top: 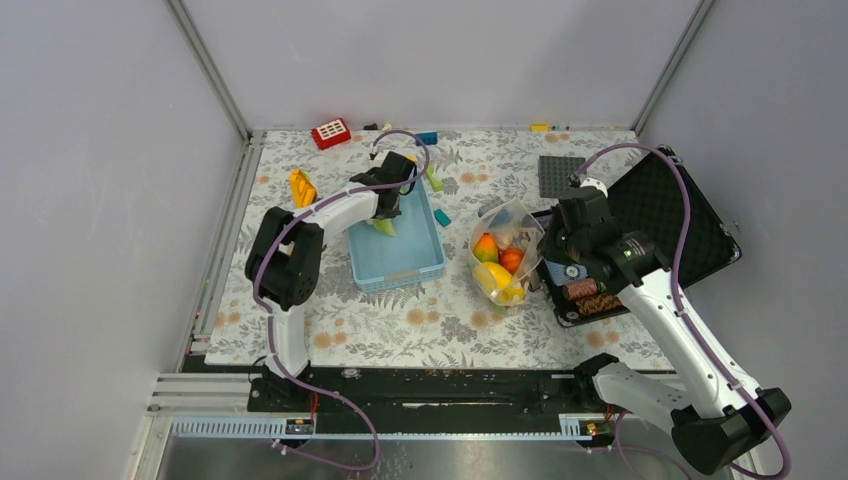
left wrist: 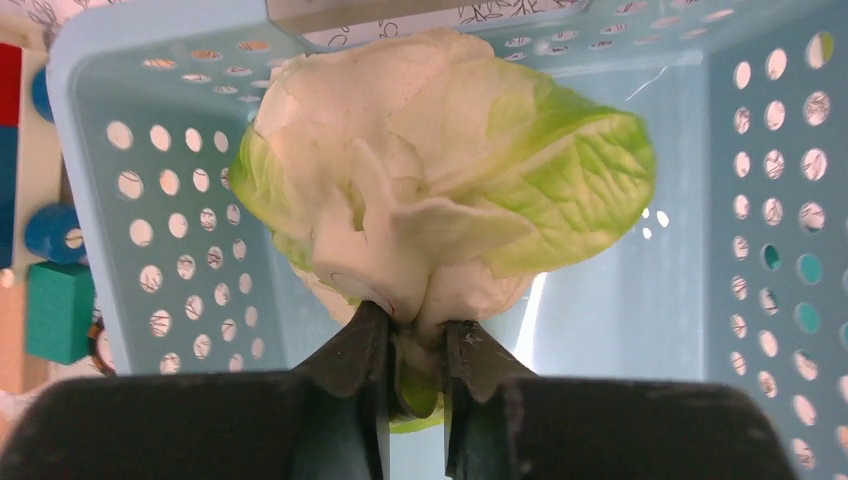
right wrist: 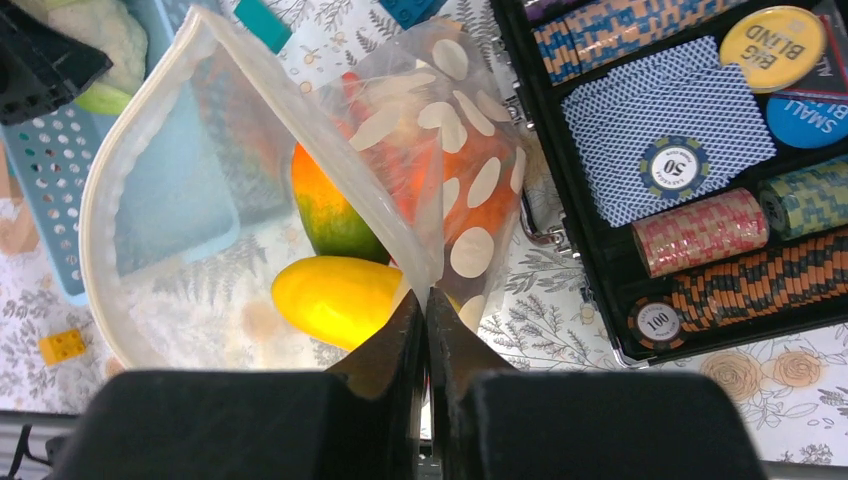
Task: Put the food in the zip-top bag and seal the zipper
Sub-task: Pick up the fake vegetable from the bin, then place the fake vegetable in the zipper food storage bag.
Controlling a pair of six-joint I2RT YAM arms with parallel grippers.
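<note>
Left pincer (left wrist: 415,322) narrowed tight on the stalk end of the white-green cauliflower (left wrist: 430,180), both fingertips pressed into its base, leaves fanned away from the wrist camera. Cauliflower within the walls of the light-blue basket (left wrist: 180,250), toward its far left corner in the top view; resting on the basket floor or hanging above it, impossible to tell. Right pincer (right wrist: 425,305) all but closed, pinching the rim of the zip-top bag (right wrist: 470,190) on the side away from the basket, zipper (right wrist: 310,130) strip running up from the fingertips, mouth standing wide open. Bag just right of the basket on the flowered tablecloth (top: 440,325), close but apart. Inside the bag: a yellow piece (right wrist: 335,298) nearest the pinch, a green-orange piece (right wrist: 325,215) behind it, red and orange shapes blurred behind the white dots. Farther right of the basket, past the bag, an open black case (top: 650,205) of poker gear: a yellow disc (right wrist: 772,35) reading "BIG BLIND", a blue disc (right wrist: 815,110) reading "SMALL BLIND" and partly cut off, a "50" chip (right wrist: 675,168) on a blue-patterned pack (right wrist: 620,110), a "100" chip (right wrist: 657,322) beside rows of stacked chips. Left of the basket, a yellow-orange piece (top: 302,187) alone on the cloth; beyond the basket's far end, a blue brick (top: 331,133).
</note>
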